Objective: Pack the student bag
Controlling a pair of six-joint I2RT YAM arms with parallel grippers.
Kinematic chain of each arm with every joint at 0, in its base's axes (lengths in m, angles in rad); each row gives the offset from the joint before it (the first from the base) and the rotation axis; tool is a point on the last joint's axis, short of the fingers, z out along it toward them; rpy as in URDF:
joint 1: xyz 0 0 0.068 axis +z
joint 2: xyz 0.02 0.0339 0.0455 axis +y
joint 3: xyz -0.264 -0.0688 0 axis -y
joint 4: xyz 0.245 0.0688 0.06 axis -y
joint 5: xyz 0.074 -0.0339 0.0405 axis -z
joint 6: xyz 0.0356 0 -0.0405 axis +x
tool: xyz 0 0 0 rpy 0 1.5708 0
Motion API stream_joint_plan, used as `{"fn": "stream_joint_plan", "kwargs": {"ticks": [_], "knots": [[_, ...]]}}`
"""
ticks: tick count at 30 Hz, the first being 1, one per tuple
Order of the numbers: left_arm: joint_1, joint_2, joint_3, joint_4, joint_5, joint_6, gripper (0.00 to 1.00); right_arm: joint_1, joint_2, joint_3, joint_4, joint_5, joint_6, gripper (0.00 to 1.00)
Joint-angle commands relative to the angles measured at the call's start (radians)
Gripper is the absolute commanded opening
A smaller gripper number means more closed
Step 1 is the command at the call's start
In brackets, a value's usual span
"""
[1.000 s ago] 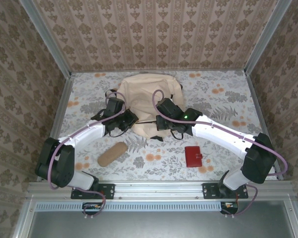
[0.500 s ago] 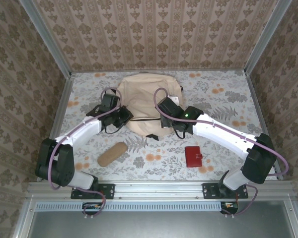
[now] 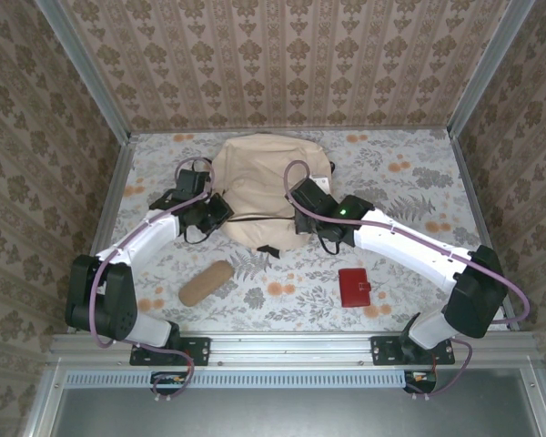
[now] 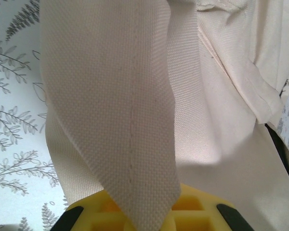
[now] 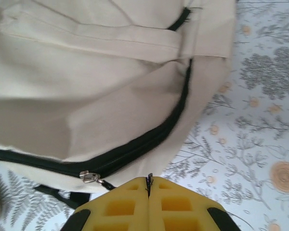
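student bag (image 3: 259, 196): cream canvas, coarse weave, rounded dome outline, laid flat on the far middle of the floral-printed table (image 3: 409, 182). A black zipper (image 5: 180, 103) is run in a curve along the near edge of the bag, partly unzipped; a stitched flap is seen above it in the right wrist view. Black straps are seen at the near edge and the right side of the bag.

left gripper (image 3: 217, 209): placed at the bag's left edge. A stitched fold of the bag's canvas is pinched between the yellow pads (image 4: 197, 211), with the fold standing up from the jaws and a straight seam running down its middle.

right gripper (image 5: 148, 192): placed at the bag's near right edge, just beside the zipper. The yellow waffle-pattern pads are pressed together. The zipper pull (image 5: 105, 184) is led from the metal slider (image 5: 89, 176) under the pads, and a black sliver is seen at the seam between them, so the pull appears to be clamped.

tan pouch (image 3: 206, 283): cylindrical, matte, lying near-left of the bag, apart from it.

red wallet (image 3: 354, 288): square, with a snap tab, lying near-right of the bag, well apart.

The table is enclosed by damask-papered walls (image 3: 282, 64) behind and beside the bag.
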Motion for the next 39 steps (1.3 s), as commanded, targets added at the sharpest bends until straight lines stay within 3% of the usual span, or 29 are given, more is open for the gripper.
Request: {"fn": "stream_joint_plan", "kwargs": {"ticks": [1,10,17,21,26,34,37,39], "knots": [[0.049,-0.011,-0.030,-0.040,-0.111,0.043,0.04,-0.047,-0.046,-0.020,-0.121,0.148,0.019,0.00],[0.110,0.023,0.053,-0.060,-0.073,0.132,0.06,-0.024,-0.012,-0.031,0.128,-0.337,-0.143,0.00],[0.108,-0.049,0.038,-0.128,-0.027,0.113,0.58,0.009,0.047,0.005,0.222,-0.493,-0.143,0.00],[0.045,-0.139,-0.036,-0.104,0.005,0.008,0.70,0.013,0.063,0.016,0.230,-0.500,-0.145,0.00],[-0.051,-0.176,-0.106,0.044,0.035,-0.153,0.74,0.013,0.053,0.004,0.230,-0.504,-0.147,0.00],[-0.170,-0.046,-0.090,0.205,0.032,-0.284,0.72,0.013,0.018,-0.042,0.233,-0.495,-0.139,0.00],[-0.187,-0.008,-0.079,0.228,0.014,-0.306,0.65,0.013,0.007,-0.049,0.224,-0.482,-0.136,0.00],[-0.193,0.001,-0.084,0.224,-0.013,-0.314,0.54,0.013,-0.002,-0.050,0.209,-0.462,-0.140,0.00]]}}
